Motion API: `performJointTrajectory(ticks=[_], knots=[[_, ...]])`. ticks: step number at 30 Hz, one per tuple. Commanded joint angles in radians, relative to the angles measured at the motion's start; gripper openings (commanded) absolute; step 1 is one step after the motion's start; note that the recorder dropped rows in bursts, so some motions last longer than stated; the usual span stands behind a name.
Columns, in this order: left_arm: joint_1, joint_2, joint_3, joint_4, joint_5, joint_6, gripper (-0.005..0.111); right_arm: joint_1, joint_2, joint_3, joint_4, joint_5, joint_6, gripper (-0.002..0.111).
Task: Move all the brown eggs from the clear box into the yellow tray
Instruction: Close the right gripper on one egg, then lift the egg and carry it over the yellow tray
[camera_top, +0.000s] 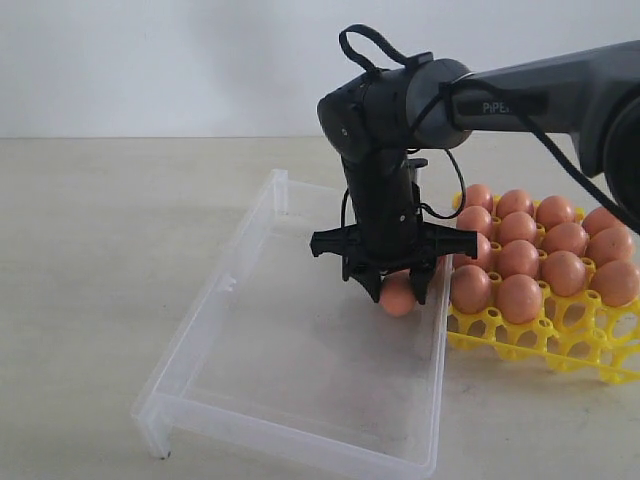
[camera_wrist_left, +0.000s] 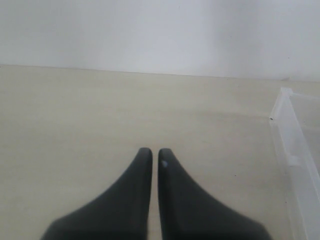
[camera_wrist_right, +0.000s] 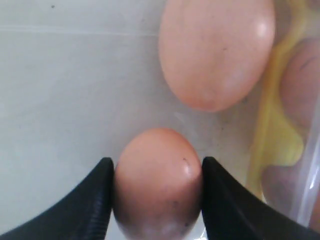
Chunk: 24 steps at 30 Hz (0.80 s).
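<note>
Exterior view: the right claw (camera_top: 396, 292) is down inside the clear box (camera_top: 300, 400). It is close to the box's long edge, the one next to the yellow tray (camera_top: 560, 345). The dark right arm (camera_top: 540, 95) reaches in from the right, over the tray.

A brown egg (camera_top: 398, 298) sits between the claw's 2 fingers, low over the box floor. I cannot tell if the egg rests on the floor.

The right wrist view shows this up close. Both black fingers (camera_wrist_right: 95, 200) press on the sides of the egg, 1 on each side. The claw is about half closed and has hold of this 1 egg. A second egg (camera_wrist_right: 217, 50) lies near it, on the side toward the yellow tray. The tray shows through the box wall.

The tray sits on the table (camera_top: 100, 250), just beside the box's right edge. Many other brown eggs (camera_top: 540, 250) fill its cups. The front row of cups has no eggs.

In the left wrist view, the left claw (camera_wrist_left: 151, 165) is over the bare table, with a corner of the box off to one side. Its 2 fingertips are almost touching, with only a thin crack between them. It holds nothing.
</note>
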Motion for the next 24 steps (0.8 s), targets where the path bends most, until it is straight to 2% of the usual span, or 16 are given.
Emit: performJointTrajectory(ticks=[1,5,9,16,21,24], knots=[[-0.004,-0.002,0.003,-0.003,-0.007,0.002,0.004,-0.001,-0.001,0.002,-0.001,-0.004,-0.047,0.000],[-0.004,-0.002,0.003,-0.003,-0.007,0.002,0.004,0.001,-0.014,0.002,0.060,-0.126,-0.188,0.000],[-0.004,-0.002,0.003,-0.003,-0.007,0.002,0.004,0.032,-0.055,0.002,0.115,-0.324,-0.385,0.000],[-0.002,-0.002,0.003,-0.003,-0.008,0.002,0.004,0.105,-0.172,0.030,0.031,-0.571,-0.391,0.000],[-0.002,-0.002,0.003,-0.003,-0.008,0.002,0.004,0.116,-0.366,0.290,-0.132,-0.939,-0.197,0.000],[-0.002,-0.002,0.003,-0.003,-0.008,0.002,0.004,0.061,-0.491,0.514,-0.198,-1.139,-0.118,0.000]])
